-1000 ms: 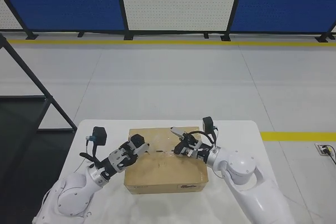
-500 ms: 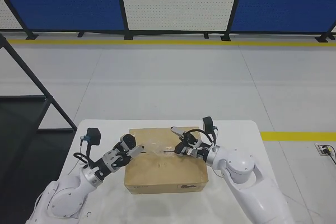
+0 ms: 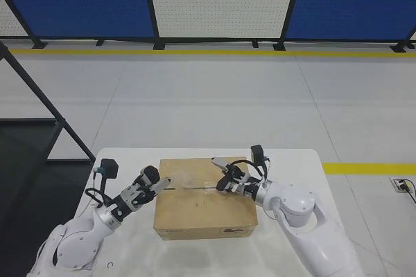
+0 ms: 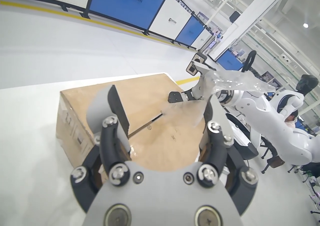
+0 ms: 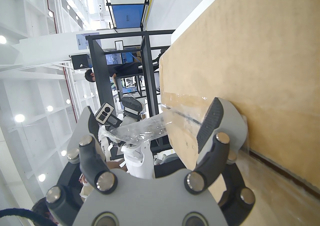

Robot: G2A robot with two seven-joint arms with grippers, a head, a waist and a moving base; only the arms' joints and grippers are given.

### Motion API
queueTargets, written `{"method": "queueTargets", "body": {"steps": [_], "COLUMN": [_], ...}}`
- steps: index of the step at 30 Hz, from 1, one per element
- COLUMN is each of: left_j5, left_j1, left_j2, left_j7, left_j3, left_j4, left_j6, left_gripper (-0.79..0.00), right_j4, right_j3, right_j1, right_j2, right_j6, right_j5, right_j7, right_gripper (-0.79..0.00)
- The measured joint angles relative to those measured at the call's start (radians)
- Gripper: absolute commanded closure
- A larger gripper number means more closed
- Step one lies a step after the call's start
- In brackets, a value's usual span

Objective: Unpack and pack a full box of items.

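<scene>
Left pincer (image 3: 158, 179) withdrew leftward; box (image 3: 202, 211) lies lengthwise left-to-right.

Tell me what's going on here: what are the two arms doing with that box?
The robot appears to be unsealing a closed cardboard box on the white table. A strip of clear tape is lifted off the top seam and clings to one finger of the open left gripper, near one end of the box. The right gripper, also open, rests a finger on the box top beside the seam. The flaps are not yet opened.
</scene>
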Motion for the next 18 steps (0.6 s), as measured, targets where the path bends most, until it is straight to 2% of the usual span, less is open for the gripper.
{"method": "queueTargets", "body": {"steps": [18], "left_j5": [0.000], "left_j1": [0.003], "left_j2": [0.008], "left_j7": [0.027], "left_j3": [-0.012], "left_j4": [0.036], "left_j6": [0.005], "left_gripper": [-0.671], "right_j4": [0.004], "right_j3": [-0.005], "right_j1": [0.002], "right_j2": [-0.006], "right_j6": [0.012], "right_j5": [-0.011], "right_j7": [-0.003], "right_gripper": [-0.785]}}
